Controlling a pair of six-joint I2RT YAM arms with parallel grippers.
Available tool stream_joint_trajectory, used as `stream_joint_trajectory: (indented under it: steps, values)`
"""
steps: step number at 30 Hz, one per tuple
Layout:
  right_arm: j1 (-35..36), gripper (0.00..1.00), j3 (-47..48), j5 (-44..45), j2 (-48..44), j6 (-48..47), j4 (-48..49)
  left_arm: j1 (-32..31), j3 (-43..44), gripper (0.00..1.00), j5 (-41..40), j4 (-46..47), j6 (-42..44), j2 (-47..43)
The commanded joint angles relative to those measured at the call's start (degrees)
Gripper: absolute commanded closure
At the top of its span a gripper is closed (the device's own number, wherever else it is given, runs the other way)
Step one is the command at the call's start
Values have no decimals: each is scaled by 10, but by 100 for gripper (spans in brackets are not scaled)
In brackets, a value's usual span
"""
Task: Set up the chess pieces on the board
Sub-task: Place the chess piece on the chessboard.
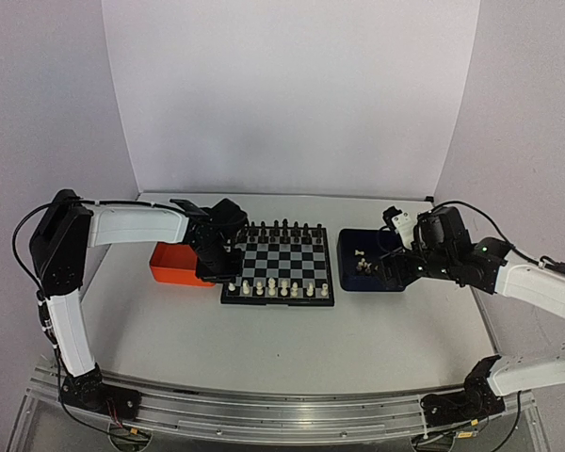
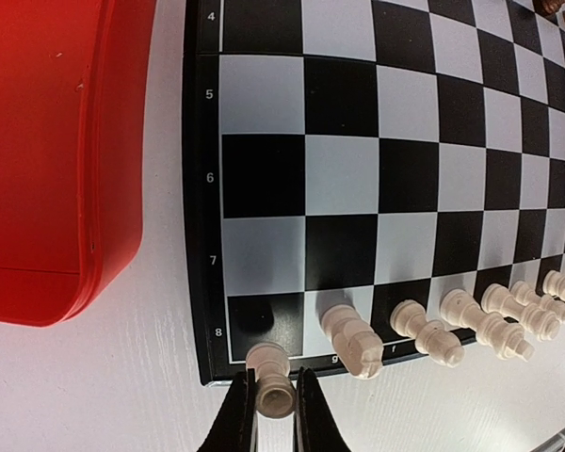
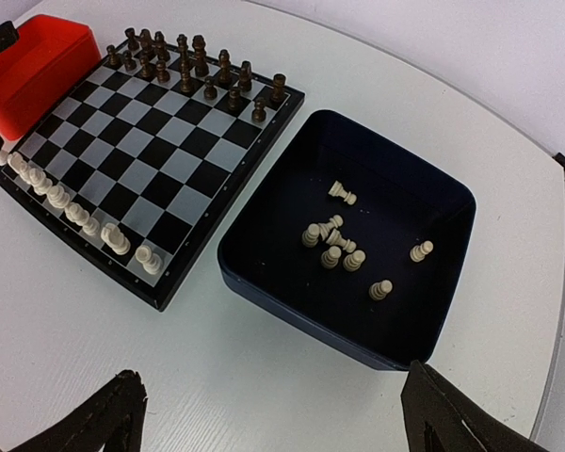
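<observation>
Because the back rank starts at the corner, the left gripper (image 2: 273, 414) is clamped on a cream-white piece (image 2: 269, 370), seemingly a rook. It holds the piece upright right at the corner square by the "8" mark on the chessboard (image 2: 200, 188); whether its base is already down cannot be told. Just beside it, a knight (image 2: 353, 339) and more cream-white chess pieces (image 2: 431, 336) line that edge row, so the rook likely completes it.

To the left, the orange tray (image 2: 56, 141) shows no pieces in the part visible. The right gripper (image 3: 273, 391) hangs with its fingers wide apart and nothing between them, above the table just short of the dark blue tray (image 3: 264, 273), probably poised to pick. That tray holds about eight small cream pieces (image 3: 331, 240), some upright, some tipped. Farthest off, the black pieces (image 3: 184, 61) fill the opposite rows.
</observation>
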Motion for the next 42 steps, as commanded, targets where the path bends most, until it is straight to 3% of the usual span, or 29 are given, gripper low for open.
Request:
stream_joint_trajectory:
  steps: [1, 25, 42]
  values:
    - [1, 8, -6, 7, -18, -3, -1, 3, -1, 100, -8, 13, 1, 10]
    - [1, 8, -3, 26, -4, -16, -6, 4, 1, 100, -25, 28, 8, 34]
    - [1, 8, 2, 27, 10, -27, -9, 4, 11, 80, -14, 10, 14, 35]
